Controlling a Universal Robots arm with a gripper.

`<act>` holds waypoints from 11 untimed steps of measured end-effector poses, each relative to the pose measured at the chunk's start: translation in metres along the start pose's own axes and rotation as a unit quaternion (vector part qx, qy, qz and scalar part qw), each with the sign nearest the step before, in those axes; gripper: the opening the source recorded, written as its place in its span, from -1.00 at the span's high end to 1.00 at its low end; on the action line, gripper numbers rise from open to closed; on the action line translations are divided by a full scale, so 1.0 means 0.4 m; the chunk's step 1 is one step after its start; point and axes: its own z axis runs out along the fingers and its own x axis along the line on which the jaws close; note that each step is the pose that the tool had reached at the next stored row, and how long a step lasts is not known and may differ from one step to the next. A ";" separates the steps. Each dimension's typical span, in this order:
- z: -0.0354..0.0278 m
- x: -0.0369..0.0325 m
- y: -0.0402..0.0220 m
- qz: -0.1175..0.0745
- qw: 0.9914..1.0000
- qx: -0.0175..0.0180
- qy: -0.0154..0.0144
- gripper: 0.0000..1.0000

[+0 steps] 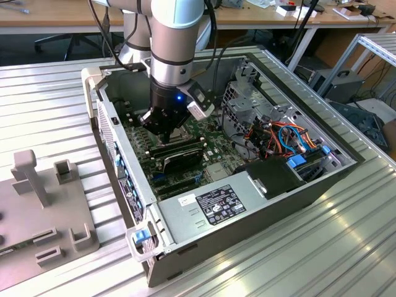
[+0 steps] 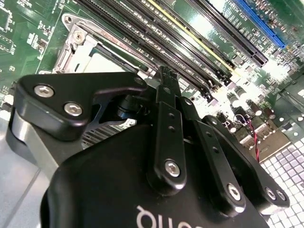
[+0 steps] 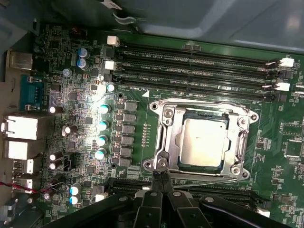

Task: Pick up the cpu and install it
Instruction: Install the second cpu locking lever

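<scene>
Resting square in its socket (image 3: pixel 202 142), cpu (image 3: pixel 202 141) looks seated; hand (image 3: pixel 161 176), fingers together and empty, hovers at the frame's corner.

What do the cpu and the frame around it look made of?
The cpu: dull silvery-grey, matte, likely a metal lid; it throws a soft even sheen. The frame of the socket: bright bare metal, probably stamped steel, with sharp glints. The gripper looks like black painted metal with screws.
</scene>
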 end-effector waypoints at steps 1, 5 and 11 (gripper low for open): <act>0.003 0.001 0.000 0.000 1.000 0.000 0.000 0.79; 0.010 0.004 0.001 0.000 1.000 0.000 0.000 0.79; 0.017 0.005 0.001 0.000 1.000 0.000 0.000 0.79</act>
